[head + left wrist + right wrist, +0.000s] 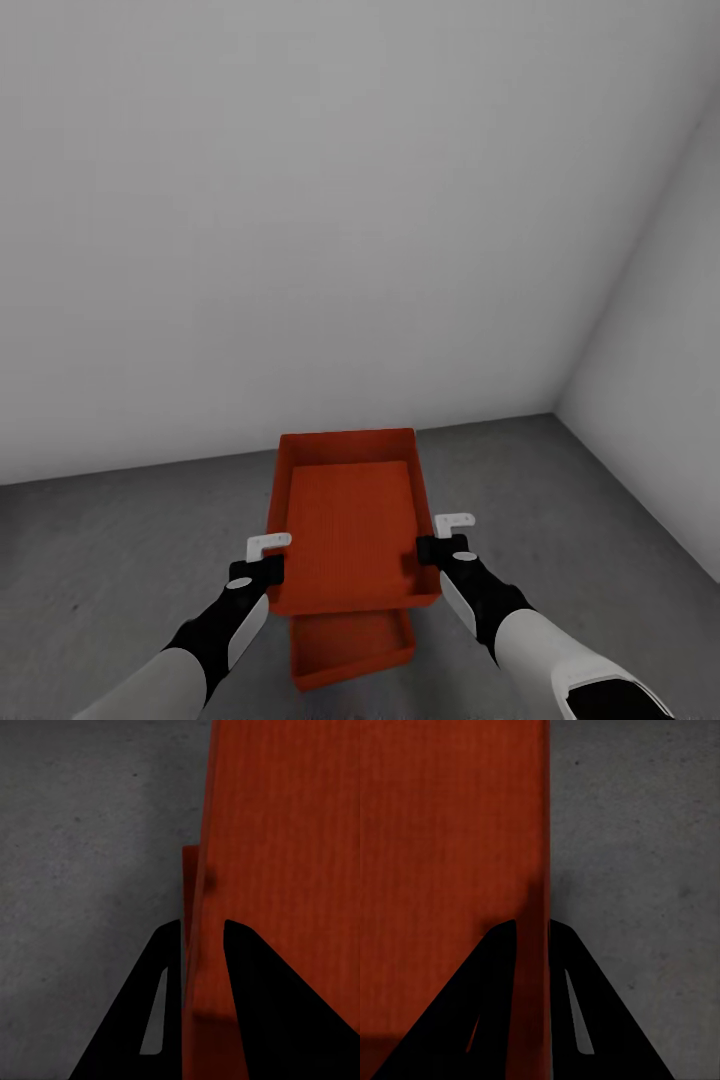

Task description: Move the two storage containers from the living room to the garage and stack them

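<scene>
The left pincer [262,562] is clamped on the left wall of the upper storage container [350,520], and the right pincer [440,540] is clamped on its right wall, one finger either side. This container hangs above the lower storage container [350,648], which sits on the dark grey floor [110,560] near the garage's white walls [300,200].

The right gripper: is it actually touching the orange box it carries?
Touching. In the right wrist view the right gripper has its jaws closed on the upper container's wall, no gap.
</scene>
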Robot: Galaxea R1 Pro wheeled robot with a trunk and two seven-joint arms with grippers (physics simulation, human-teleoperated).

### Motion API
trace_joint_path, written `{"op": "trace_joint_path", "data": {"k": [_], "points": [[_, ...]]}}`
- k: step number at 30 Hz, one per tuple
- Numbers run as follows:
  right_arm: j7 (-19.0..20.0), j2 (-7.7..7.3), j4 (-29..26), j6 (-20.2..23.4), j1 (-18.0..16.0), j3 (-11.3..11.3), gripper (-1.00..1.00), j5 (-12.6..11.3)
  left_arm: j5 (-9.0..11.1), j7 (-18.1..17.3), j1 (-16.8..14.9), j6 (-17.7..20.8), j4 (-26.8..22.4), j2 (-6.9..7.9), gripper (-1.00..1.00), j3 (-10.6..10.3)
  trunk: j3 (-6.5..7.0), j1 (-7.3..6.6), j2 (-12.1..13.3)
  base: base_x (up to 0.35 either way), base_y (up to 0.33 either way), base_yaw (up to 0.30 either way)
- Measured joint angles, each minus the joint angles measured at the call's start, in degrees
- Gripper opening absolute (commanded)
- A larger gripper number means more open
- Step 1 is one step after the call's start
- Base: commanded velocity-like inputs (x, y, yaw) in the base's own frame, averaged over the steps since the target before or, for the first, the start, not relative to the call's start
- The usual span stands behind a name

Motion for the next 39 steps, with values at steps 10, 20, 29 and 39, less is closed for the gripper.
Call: {"op": "trace_joint_path", "data": {"k": [10,20,29,39], "points": [[0.0,0.0,0.0,0.0,0.0,0.1,-1.0,-0.1,0.0,0.0,0.0,0.0,0.0,0.0,-1.0,0.0,-0.92,0.0,0.0,0.0,0.0,0.0],[0.0,0.0,0.0,0.0,0.0,0.0,-1.0,0.0,0.0,0.0,0.0,0.0,0.0,0.0,-1.0,0.0,-1.85,0.0,0.0,0.0,0.0,0.0],[0.0,0.0,0.0,0.4,0.0,0.0,-1.0,0.2,0.5,0.0,0.0,0.0,0.3,0.0,-1.0,-0.2,-2.68,0.0,0.0,0.0,0.0,0.0],[0.0,0.0,0.0,0.4,0.0,0.0,-1.0,0.2,0.5,0.0,0.0,0.0,0.4,0.0,-1.0,-0.2,-3.6,0.0,0.0,0.0,0.0,0.0]]}}
